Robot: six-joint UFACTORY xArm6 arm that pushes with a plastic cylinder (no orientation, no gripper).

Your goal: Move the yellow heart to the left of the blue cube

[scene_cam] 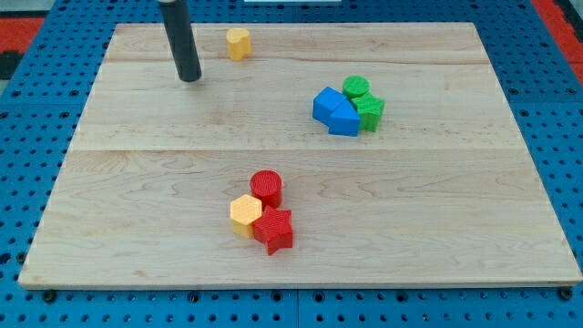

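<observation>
The yellow heart (238,43) lay flat near the board's top edge, left of centre in the view, alone; its lobes were hard to make out at that size. The blue cube (327,104) sat well apart toward the view's right, touching a second blue block (344,119) just below-right of it.

There is just one camera. It sits high up near the view's bottom edge of the wooden board (301,182) and looks down at a slant (not straight down). The whole board fits in the picture.
</observation>
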